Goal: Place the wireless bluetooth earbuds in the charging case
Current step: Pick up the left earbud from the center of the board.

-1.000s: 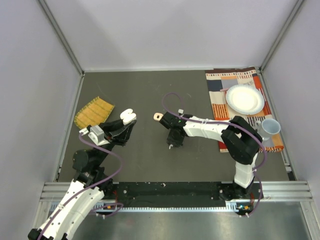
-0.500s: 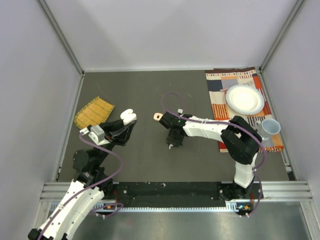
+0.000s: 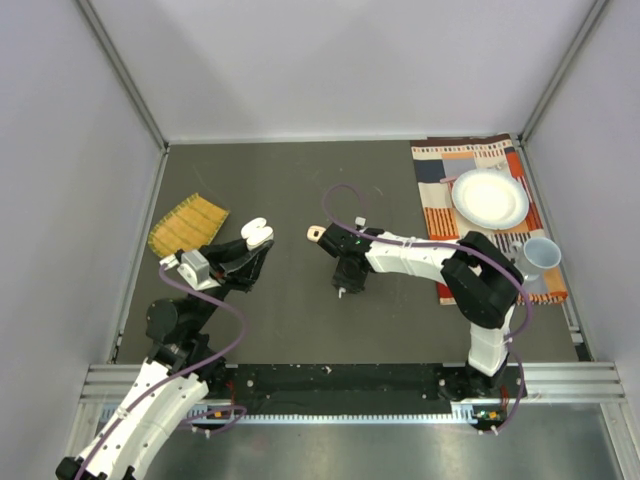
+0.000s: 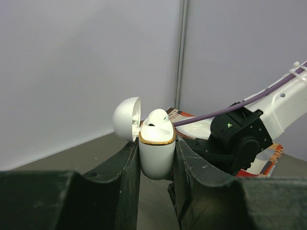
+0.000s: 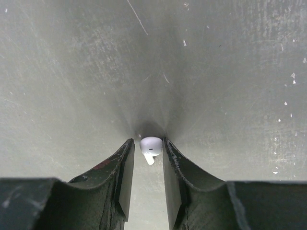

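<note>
White earbud [image 5: 151,145] on the table [image 5: 216,72], stubby stem pointing back between the close-set jaws of the right gripper [image 5: 147,142]; gripping or not, I can't tell. The left gripper [image 4: 157,143] clamps the open charging case [image 4: 156,155].

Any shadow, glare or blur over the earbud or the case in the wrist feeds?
Right wrist: the white earbud is sharp and bright, soft shadow around it on the table; the claw fingers blur near the lens. Left wrist: the charging case is in focus, evenly lit, no harsh glare. Top external: the earbud is a speck.
</note>
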Controlling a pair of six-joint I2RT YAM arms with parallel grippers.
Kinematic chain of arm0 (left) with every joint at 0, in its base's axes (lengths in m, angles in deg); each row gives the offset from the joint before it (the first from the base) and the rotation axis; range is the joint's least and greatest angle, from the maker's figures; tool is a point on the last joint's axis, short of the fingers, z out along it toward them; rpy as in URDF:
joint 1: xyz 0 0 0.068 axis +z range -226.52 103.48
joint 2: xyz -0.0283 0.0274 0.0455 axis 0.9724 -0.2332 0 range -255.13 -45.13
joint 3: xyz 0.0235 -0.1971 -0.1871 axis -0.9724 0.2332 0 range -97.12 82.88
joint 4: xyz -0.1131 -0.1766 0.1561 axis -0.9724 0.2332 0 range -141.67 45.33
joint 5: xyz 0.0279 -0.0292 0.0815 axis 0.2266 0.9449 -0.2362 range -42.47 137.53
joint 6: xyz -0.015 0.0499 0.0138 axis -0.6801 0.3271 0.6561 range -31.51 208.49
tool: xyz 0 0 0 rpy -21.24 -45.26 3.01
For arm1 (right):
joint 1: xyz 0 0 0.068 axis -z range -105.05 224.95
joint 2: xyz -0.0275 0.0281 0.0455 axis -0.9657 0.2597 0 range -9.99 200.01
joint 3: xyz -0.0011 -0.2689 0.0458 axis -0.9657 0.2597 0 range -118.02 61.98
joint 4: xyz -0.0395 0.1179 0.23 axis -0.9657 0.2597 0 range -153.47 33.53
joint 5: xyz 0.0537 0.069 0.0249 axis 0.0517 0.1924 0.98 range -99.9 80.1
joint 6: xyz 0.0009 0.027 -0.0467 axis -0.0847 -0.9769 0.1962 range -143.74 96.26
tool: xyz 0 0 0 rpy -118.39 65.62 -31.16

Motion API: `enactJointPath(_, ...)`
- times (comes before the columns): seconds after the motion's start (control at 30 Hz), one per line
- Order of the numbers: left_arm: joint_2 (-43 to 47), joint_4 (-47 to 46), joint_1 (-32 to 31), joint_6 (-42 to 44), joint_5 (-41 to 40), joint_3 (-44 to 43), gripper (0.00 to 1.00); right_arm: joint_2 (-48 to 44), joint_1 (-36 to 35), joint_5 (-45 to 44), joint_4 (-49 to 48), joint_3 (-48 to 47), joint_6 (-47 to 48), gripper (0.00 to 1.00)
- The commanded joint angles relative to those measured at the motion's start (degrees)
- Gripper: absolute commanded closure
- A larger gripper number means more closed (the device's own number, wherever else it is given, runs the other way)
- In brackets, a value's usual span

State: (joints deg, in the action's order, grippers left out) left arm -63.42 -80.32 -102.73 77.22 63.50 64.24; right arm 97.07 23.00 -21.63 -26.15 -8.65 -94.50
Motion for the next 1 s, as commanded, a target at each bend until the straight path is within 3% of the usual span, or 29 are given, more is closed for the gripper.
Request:
enactJointPath(0.0, -0.5, -2.4, 0.2, -0.2, -0.1, -0.8, 1.00, 1.5, 0.5, -3.8, -0.3, -1.4, 0.5, 0.69)
enactJointPath(0.77, -1.2, -2.6, 0.2, -0.9, 0.3, -0.9, 1.00, 2.1, 0.4, -1.7, -0.2, -1.3, 3.4, 0.74)
enactJointPath(0.97, -1.2, -2.6, 0.2, -0.9, 0.4, -0.8, 1.00, 1.8, 0.5, -1.5, -0.2, -1.3, 4.5, 0.82)
